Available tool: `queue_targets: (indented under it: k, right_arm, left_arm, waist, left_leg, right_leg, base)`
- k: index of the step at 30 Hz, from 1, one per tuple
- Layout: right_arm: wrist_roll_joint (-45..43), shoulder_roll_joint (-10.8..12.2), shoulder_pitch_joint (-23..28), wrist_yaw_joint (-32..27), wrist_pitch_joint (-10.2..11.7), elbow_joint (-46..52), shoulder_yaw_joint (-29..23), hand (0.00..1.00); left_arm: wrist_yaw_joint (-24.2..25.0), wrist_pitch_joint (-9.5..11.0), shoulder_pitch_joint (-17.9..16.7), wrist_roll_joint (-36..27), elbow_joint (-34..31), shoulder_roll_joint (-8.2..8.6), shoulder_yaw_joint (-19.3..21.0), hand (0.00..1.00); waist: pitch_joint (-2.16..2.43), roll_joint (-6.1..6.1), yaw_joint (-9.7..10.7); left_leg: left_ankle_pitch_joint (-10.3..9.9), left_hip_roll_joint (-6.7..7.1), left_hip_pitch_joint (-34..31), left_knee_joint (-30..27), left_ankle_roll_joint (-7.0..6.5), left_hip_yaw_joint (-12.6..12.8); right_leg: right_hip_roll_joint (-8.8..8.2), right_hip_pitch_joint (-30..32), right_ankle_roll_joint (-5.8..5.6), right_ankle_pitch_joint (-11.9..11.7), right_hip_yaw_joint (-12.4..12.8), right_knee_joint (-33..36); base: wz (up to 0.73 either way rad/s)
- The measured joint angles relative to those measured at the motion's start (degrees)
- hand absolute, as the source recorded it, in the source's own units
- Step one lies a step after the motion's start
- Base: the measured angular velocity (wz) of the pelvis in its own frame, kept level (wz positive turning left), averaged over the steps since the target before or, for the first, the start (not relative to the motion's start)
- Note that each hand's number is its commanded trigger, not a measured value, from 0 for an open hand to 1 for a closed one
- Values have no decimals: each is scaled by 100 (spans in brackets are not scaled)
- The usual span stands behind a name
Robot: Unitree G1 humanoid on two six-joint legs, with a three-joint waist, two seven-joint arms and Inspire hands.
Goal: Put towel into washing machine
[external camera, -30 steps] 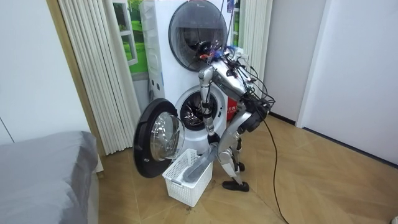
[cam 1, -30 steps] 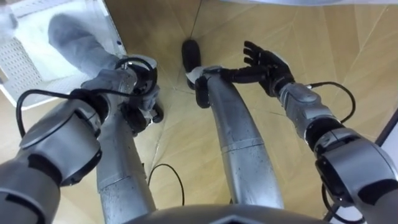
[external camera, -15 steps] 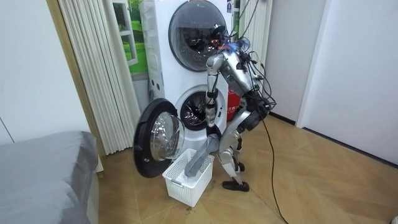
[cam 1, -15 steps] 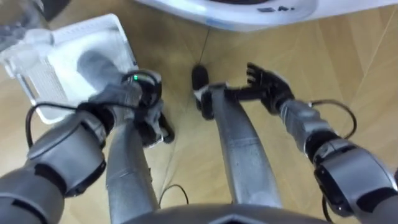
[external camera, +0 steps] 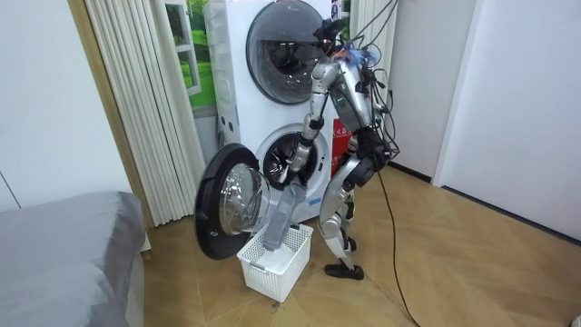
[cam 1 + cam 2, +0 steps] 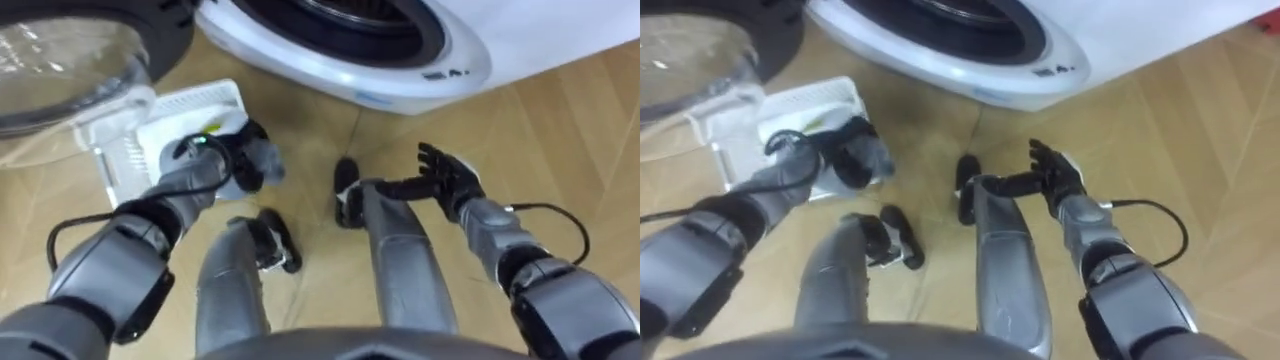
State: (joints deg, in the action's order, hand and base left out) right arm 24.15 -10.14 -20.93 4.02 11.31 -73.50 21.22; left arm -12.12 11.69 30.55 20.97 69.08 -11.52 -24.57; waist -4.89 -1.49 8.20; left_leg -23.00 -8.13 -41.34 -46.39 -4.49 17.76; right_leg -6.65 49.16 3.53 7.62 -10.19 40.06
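A grey towel (image 5: 280,216) hangs from my left hand (image 6: 228,166), whose fingers are curled round its upper end (image 6: 264,160); its lower end still reaches into the white basket (image 5: 292,267). The hand and towel are above the basket (image 6: 196,104), in front of the washing machine's open drum (image 6: 340,25). The round glass door (image 6: 60,70) is swung open to the left. My right hand (image 6: 446,181) hovers over the wooden floor at the right, fingers spread and holding nothing. I stand nearly upright before the lower machine (image 5: 286,163).
A second round-doored machine (image 5: 286,41) is stacked above the lower one. The open door (image 5: 227,204) stands beside the basket on the room view's left. Pale curtains (image 5: 136,100) and a grey bed (image 5: 64,254) lie further left. Wooden floor (image 5: 454,263) spreads to the right.
I have straightened up from a deep bend, and my left hand has drawn the towel up out of the basket. The eye view has swung up toward the washer opening.
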Motion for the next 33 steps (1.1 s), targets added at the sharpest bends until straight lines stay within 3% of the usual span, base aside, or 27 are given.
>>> queue_targets:
  k: [5,11,16,21,25,28,33]
  right_arm:
    - [-72,23,105,-80,111,51,4,0]
    - [-215,30,135,-56,134,105,4,0]
    - [-295,87,239,11,132,233,2,0]
    - [-595,178,270,103,150,293,0,0]
    - [-1061,199,375,183,162,693,-10,0]
    - [-1285,198,382,280,169,896,-11,0]
    - [-1452,178,436,420,169,1093,3,0]
  left_arm:
    - [-347,278,-181,-905,-578,-45,423,100]
    - [19,338,-387,-2789,-1028,11,413,100]
    - [790,345,-819,-4220,-1396,157,411,100]
    - [1563,336,-904,-5459,-1468,241,408,100]
    - [2181,332,-1060,-6625,-1772,244,408,100]
    - [2528,298,-1141,-7279,-1936,288,396,100]
    - [2881,238,-1216,-7808,-2253,273,369,100]
  waist:
    - [0,-28,-110]
    - [8,-17,-234]
    - [63,61,-351]
    - [85,100,-358]
    - [140,187,-409]
    - [143,191,-407]
    - [150,179,-456]
  left_leg:
    - [24,8,260,153,30,-21]
    - [62,66,535,361,82,-57]
    - [115,92,740,548,104,-68]
    - [120,86,700,476,109,-216]
    - [128,98,765,484,96,-256]
    - [130,96,790,482,99,-294]
    - [134,78,795,487,107,-307]
  right_leg:
    - [-34,-273,20,22,-136,-85]
    - [-45,-538,14,50,-178,-210]
    - [-36,-736,4,48,-213,-330]
    - [-70,-845,10,55,-397,-387]
    - [-82,-943,6,53,-440,-440]
    - [-86,-1001,6,52,-489,-461]
    - [-60,-1017,11,52,-496,-447]
  base:
    - [0]
    - [3]
    - [2]
    - [12]
    - [6]
    - [6]
    - [1]
